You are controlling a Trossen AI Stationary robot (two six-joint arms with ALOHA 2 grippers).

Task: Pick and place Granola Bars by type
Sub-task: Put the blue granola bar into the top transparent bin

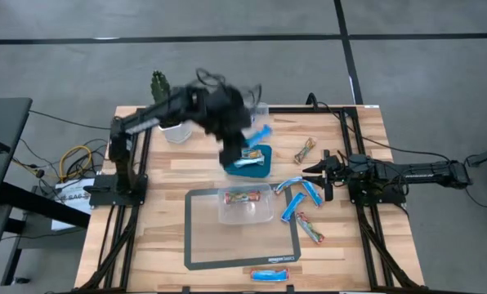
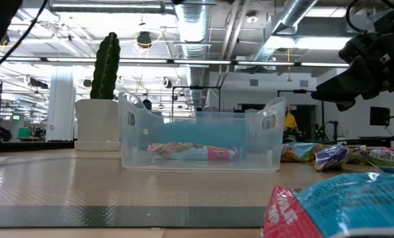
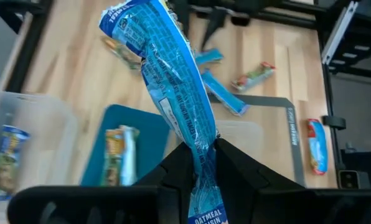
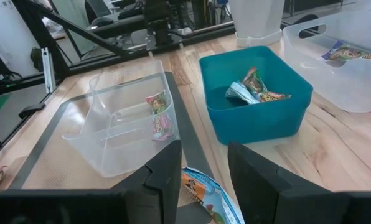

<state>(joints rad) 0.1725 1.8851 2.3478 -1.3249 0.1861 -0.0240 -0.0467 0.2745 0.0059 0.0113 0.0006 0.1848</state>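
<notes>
The sort looks partly done: the clear bin [image 1: 246, 204] and the teal bin [image 1: 254, 158], both just below the left claw [image 3: 204, 155], hold a few bars. That claw pinches a blue bar [image 3: 173, 87]. Several bars [image 1: 302, 198] lie loose beside the spread, idle right claw [image 1: 323, 175].

the long crinkled wrapped bar [image 3: 176, 99] between the dark left gripper [image 3: 201, 163] fingers is bright blue with white print and a dark blue patch near its end. the small square plastic bin [image 4: 260, 102] is teal, and the bars inside it [image 4: 257, 87] are one tan and multicoloured, one pale blue and silvery white. the rectangular plastic container [image 4: 120, 127] is clear. the wooden table top [image 1: 350, 163] is pale, and the flat mat [image 1: 196, 245] on it has a dark grey border.
</notes>
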